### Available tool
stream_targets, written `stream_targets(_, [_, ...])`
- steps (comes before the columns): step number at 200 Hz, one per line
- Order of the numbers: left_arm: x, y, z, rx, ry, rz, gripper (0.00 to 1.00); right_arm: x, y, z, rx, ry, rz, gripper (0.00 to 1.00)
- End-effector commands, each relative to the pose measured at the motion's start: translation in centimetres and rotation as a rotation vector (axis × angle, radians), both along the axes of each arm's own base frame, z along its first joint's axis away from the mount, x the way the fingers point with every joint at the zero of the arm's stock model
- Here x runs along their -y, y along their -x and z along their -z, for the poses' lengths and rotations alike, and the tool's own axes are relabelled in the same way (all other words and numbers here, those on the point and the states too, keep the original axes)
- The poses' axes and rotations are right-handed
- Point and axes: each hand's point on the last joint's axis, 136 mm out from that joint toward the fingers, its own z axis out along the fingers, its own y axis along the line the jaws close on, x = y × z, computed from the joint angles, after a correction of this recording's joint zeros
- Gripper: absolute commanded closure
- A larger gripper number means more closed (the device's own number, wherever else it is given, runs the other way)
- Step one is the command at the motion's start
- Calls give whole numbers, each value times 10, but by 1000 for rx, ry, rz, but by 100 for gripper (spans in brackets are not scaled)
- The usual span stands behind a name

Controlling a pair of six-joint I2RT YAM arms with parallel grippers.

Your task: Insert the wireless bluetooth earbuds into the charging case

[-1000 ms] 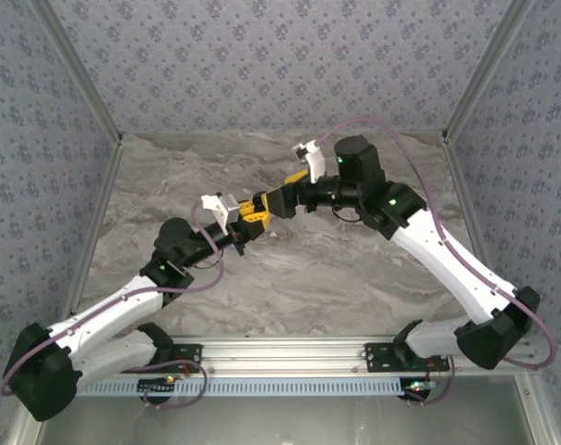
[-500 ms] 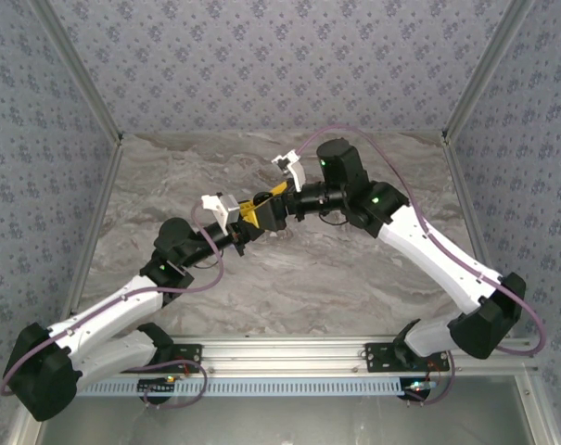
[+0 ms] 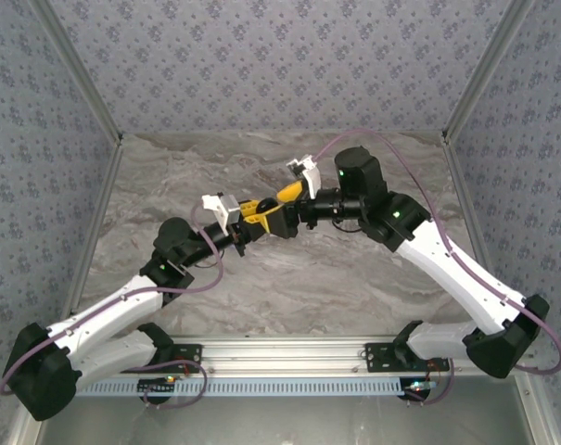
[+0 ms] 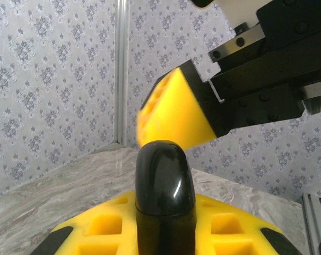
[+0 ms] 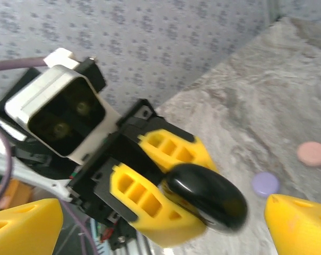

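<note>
1. Charging case (image 4: 165,186): a glossy black capsule, clamped between the yellow fingers of my left pincer (image 3: 252,213). It is held in the air above the table (image 5: 245,117), with its domed end projecting past the fingertips.
2. Handling (judgement): small, light and rigid. The polished, rounded shell is probably slippery, so I should hold it low on the flanks and leave the dome free. Its lid joint is likely the delicate part.
3. My right pincer (image 3: 282,206): jaws spread wide and empty, facing the dome, one finger on each side and not touching it.
4. Contents: the case looks shut, and I cannot tell whether any earbuds sit inside.
5. Table: a pink disc (image 5: 313,153) and a lavender disc (image 5: 265,184) lie near each other. Both are coin-like, not stemmed buds.
</note>
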Motion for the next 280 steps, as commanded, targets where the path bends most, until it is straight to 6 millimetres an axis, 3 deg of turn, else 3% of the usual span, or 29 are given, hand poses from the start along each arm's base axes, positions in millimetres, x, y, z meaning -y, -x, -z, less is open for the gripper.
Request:
stream_targets(1, [-5, -3, -9, -3, 8, -30, 100, 39, -22, 14, 56, 108, 220, 0])
stream_targets(33, [-10, -13, 27, -128, -46, -91, 100, 91, -47, 36, 106, 209, 491, 0])
stream_targets(48, [-14, -22, 57, -224, -86, -142, 100, 115, -54, 52, 87, 224, 610, 0])
stream_targets(75, [-17, -37, 114, -413, -173, -220, 100, 154, -59, 55, 37, 97, 770, 0])
stream_targets(110, [-12, -59, 178, -617, -245, -247, 100, 180, -62, 63, -42, -40, 839, 0])
stream_targets(154, [7, -82, 233, -859, -295, -257, 100, 189, -59, 76, -121, -15, 847, 0])
stream_targets(185, [16, -86, 256, -958, -316, -254, 100, 194, -58, 79, -134, 4, 855, 0])
stream_targets(223, [16, -90, 273, -1009, -346, -281, 75, 197, -60, 80, -140, 9, 865, 0])
stream_targets(280, [9, -91, 271, -995, -386, -319, 58, 201, -60, 82, -148, 27, 870, 0])
